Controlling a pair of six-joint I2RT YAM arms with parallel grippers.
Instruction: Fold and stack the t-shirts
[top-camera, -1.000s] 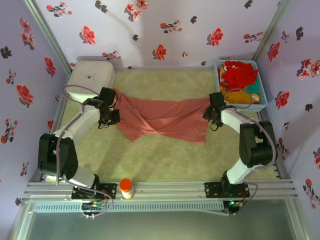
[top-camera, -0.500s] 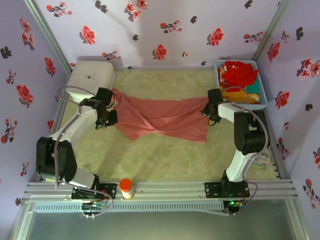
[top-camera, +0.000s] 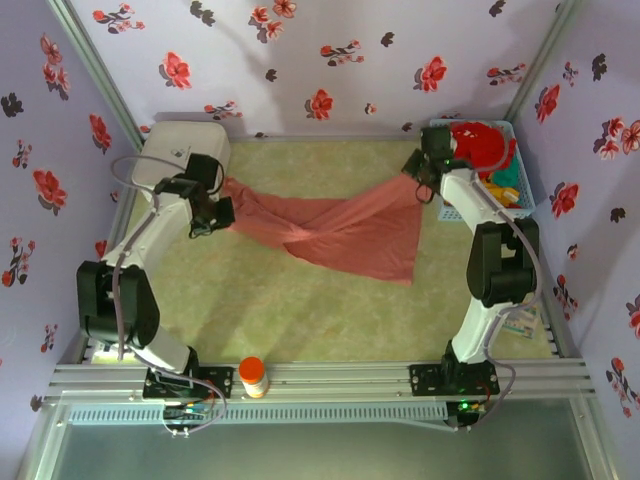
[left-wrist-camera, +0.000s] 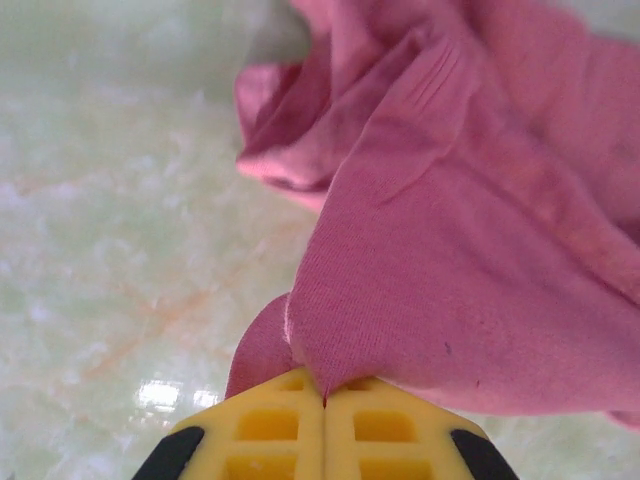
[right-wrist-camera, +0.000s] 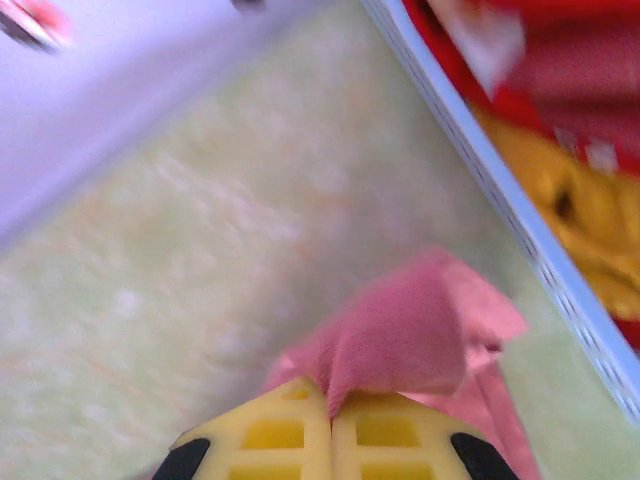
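Note:
A salmon-pink t-shirt hangs stretched across the middle of the table between both arms, its lower part drooping to the mat. My left gripper is shut on its left edge, and in the left wrist view the pink cloth is pinched between the yellow jaws of that gripper. My right gripper is shut on the t-shirt's right corner, beside the basket; its yellow jaws meet on the cloth. Red, orange-yellow and teal t-shirts lie bunched in the basket.
The light-blue lattice basket stands at the back right, close to my right gripper. A white rounded plastic box sits at the back left by my left arm. An orange-capped jar stands on the front rail.
The right gripper has shut on the t-shirt's right corner and lifted it up and back toward the basket. The left gripper has risen a little, and the cloth is now stretched between them.

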